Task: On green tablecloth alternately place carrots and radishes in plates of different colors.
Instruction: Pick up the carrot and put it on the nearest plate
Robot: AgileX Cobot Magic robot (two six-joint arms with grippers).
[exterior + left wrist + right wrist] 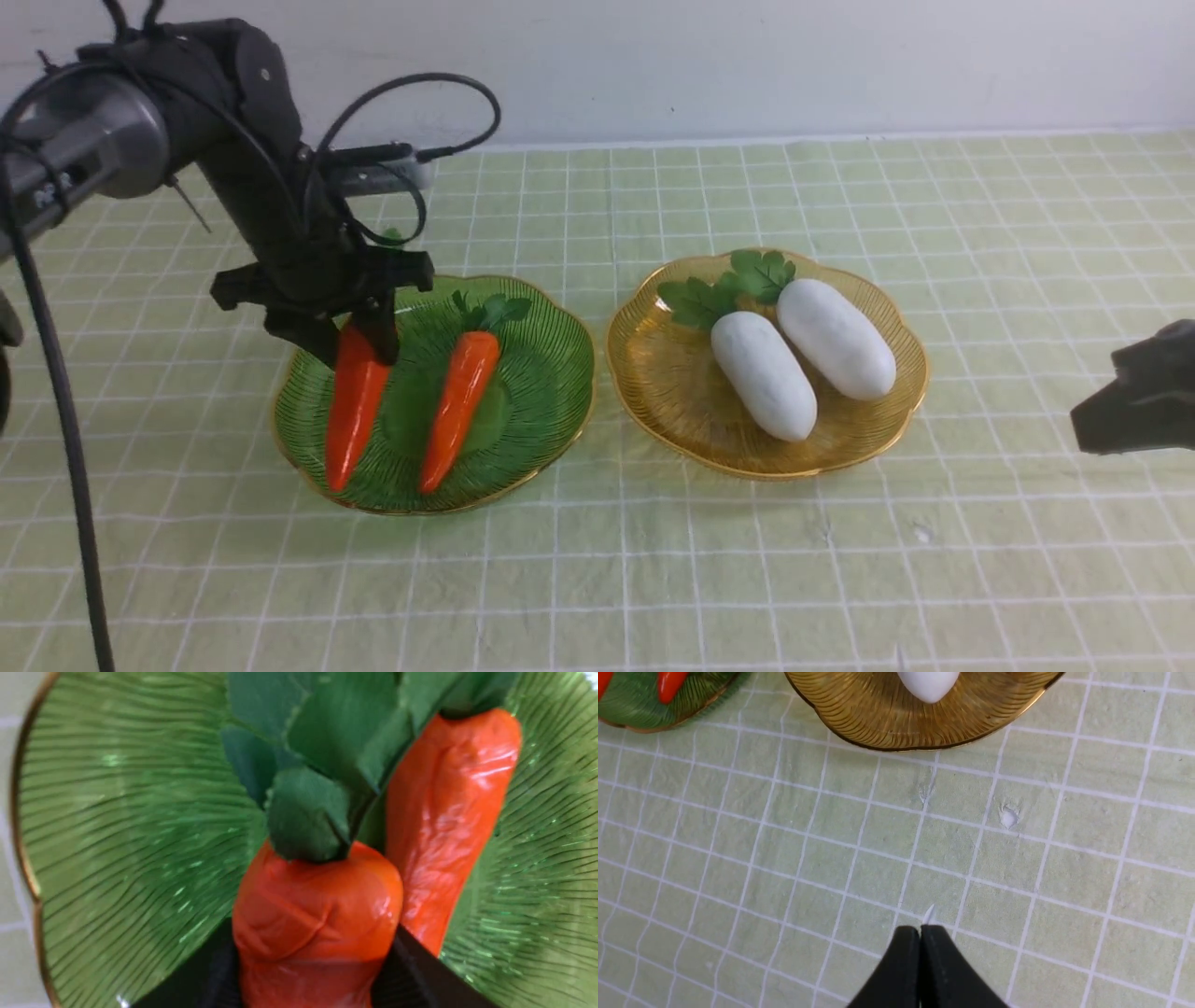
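**Carrots in the green plate, radishes in the amber one**

Green tablecloth [653, 579], pale with a white grid and slightly wrinkled, covers the table up to a white wall [747, 56]. The black left arm [243, 140] reaches in from the near left with a cable [65, 420] hanging beside it, and it hides the back rim of the green plate [551, 373]. This ribbed, gold-edged plate sits left of centre; the amber plate [672, 392], of the same shape, lies just beside it without touching.

Two plump white radishes [764, 387] [836, 338] lie side by side in the amber plate, leafy tops to the rear. Two glossy orange carrots lie in the green plate, tips toward the camera. The right carrot [459, 401] rests free. The left carrot [350, 420] has its thick end between the fingers of the left hand [359, 345], which is open around it just below the leaves.

The right hand [920, 929] hovers over bare cloth well to the right of the plates, fingers pressed together and holding nothing.
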